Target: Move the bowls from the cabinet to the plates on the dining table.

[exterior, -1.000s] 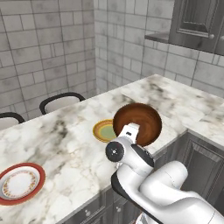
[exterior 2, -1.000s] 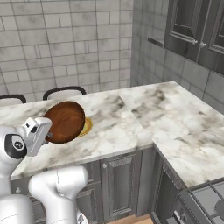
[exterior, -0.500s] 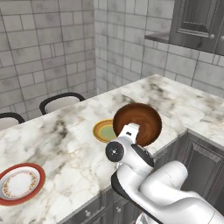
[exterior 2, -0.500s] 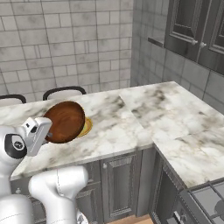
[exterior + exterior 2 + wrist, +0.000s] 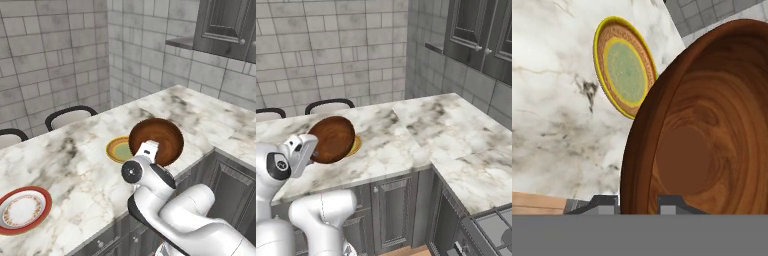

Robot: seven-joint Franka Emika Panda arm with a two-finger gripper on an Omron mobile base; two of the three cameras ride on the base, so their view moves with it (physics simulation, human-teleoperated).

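A brown bowl (image 5: 712, 140) is clamped by its rim in the pincer (image 5: 639, 202), tilted on edge above the worktop's (image 5: 75, 160) front edge, just beside the yellow plate (image 5: 118, 149). It is judged rigid, smooth, possibly slippery; the rim grip suits it.
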